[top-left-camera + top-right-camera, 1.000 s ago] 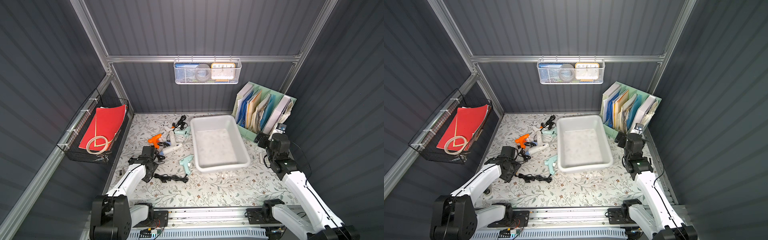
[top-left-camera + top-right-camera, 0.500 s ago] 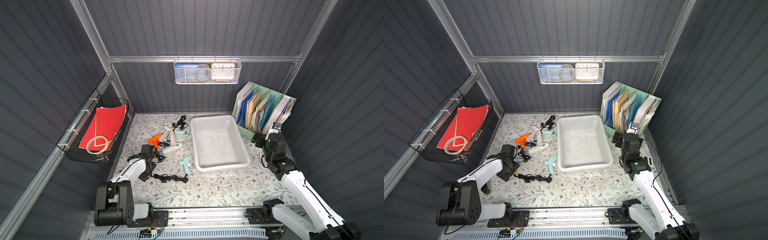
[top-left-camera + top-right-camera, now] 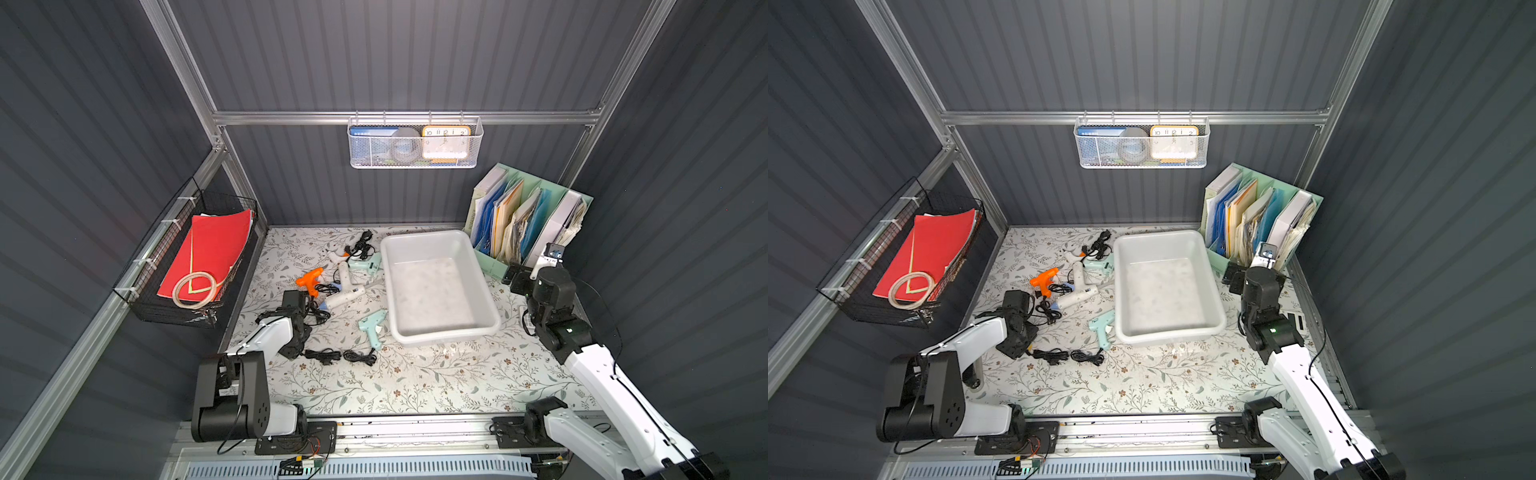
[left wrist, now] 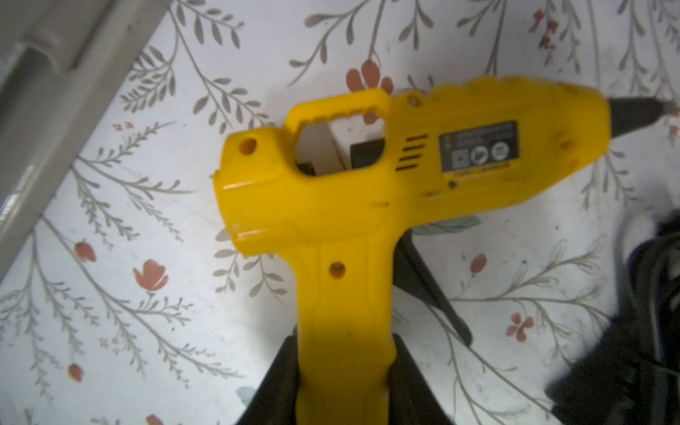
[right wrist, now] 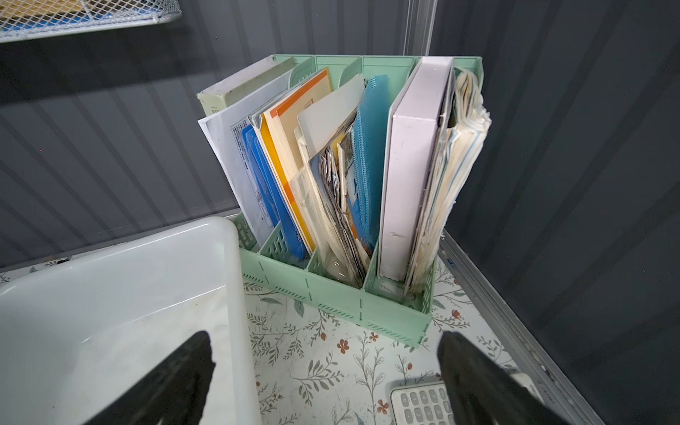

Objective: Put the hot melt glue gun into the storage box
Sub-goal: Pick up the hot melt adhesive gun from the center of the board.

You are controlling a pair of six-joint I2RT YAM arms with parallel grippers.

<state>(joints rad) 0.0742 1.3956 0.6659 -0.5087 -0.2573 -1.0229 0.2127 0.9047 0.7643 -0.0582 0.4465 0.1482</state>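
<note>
Baskets come first at nine o'clock: a black wire basket (image 3: 189, 266) on the side wall carries red folders (image 3: 208, 249) and a tape ring (image 3: 194, 286). Next, at about eight o'clock on the floral table (image 3: 415, 382), the left gripper (image 4: 344, 371) is low over the mat; the left wrist view shows its black fingers (image 4: 283, 375) pinching the handle of a yellow glue gun (image 4: 368, 184), which lies flat on its side with its black nozzle pointing away from the wall rail. Both top views hide this gun under the left arm. Toward the centre lie more glue guns: an orange gun (image 3: 309, 280), a white gun (image 3: 343, 296), a mint gun (image 3: 372, 328) just beside the box at its seven o'clock corner, and coiled black cords (image 3: 338, 356) at six o'clock of the cluster. A white mesh basket (image 3: 415, 143) with a clock hangs at twelve o'clock. Right of centre sits the storage box (image 3: 490, 320), with no gun inside it. At two o'clock stands a mint file rack (image 5: 331, 294) full of papers. At three o'clock the right gripper (image 5: 327, 368) hangs spread wide, pinching nothing, one finger over the box rim, a keypad (image 5: 423, 404) beneath.
</note>
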